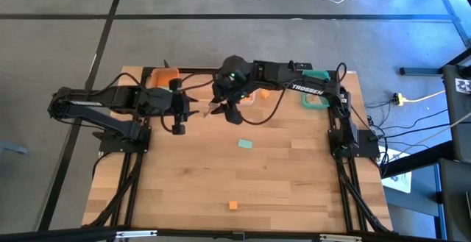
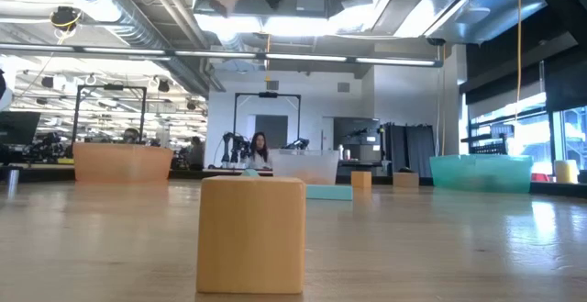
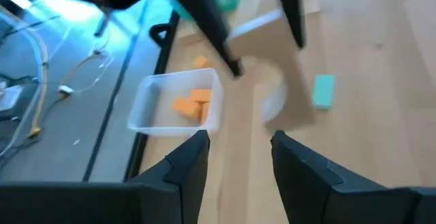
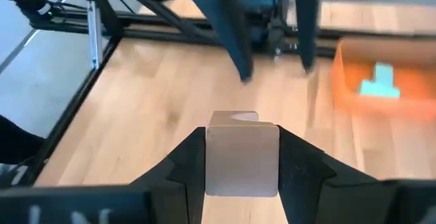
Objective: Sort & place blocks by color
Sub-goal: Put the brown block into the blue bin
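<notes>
I see a plain wood block (image 4: pixel 242 152) clamped in my right gripper (image 4: pixel 242 157) above the counter (image 1: pixel 221 176) near the clear bin (image 3: pixel 153 105) of orange blocks (image 3: pixel 192 105), left gripper (image 3: pixel 235 159) parted, holding nothing, just opposite.

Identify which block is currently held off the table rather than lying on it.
The plain wood block, clamped between the right gripper's fingers. The mint green block and the orange block lie loose on the table.

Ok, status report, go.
Right claw shut on a wood block, near the bins. Left claw open, empty. Green block and orange block loose on table.
</notes>
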You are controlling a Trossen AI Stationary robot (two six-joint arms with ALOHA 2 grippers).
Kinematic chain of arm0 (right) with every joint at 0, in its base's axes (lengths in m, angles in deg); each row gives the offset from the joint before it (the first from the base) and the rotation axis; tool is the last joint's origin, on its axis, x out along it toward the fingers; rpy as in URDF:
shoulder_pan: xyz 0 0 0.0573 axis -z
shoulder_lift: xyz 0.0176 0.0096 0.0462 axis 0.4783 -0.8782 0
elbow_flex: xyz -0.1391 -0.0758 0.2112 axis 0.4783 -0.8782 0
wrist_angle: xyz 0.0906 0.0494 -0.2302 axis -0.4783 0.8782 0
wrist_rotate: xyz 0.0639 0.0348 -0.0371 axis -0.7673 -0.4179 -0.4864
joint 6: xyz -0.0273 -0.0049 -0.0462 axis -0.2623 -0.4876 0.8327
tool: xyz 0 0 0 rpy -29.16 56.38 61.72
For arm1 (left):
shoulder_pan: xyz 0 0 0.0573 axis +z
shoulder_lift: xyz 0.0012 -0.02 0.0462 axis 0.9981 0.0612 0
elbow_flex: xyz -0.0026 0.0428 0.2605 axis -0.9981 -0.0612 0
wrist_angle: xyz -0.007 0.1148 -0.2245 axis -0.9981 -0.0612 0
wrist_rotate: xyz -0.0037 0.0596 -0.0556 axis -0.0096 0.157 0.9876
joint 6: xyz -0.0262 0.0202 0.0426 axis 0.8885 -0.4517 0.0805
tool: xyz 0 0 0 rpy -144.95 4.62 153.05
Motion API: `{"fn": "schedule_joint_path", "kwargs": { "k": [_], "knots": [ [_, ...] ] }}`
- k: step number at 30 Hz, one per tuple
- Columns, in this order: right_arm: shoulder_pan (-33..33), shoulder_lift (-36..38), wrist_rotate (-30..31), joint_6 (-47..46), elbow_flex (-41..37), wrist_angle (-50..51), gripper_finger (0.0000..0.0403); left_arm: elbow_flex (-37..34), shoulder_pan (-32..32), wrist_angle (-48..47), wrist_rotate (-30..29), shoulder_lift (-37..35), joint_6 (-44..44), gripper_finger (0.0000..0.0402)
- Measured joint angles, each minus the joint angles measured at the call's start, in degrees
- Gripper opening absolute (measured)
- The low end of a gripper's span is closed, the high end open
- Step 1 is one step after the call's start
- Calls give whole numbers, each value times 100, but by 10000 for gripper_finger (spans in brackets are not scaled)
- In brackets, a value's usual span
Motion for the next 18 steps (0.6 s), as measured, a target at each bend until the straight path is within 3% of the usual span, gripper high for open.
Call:
{"fn": "schedule_joint_path", "kwargs": {
  "k": [3, 9, 18],
  "knots": [
    [103, 82, 257, -222, 0, 367, 132, 0, -6, -85, -288, -8, 14, 150],
    [249, 201, 1833, -741, 0, 1372, 132, 0, -9, -95, -482, -31, 29, 151],
    [783, 205, 3293, -2038, 0, 3140, 132, 0, -7, -90, -497, -31, 97, 151]
  ]
}}
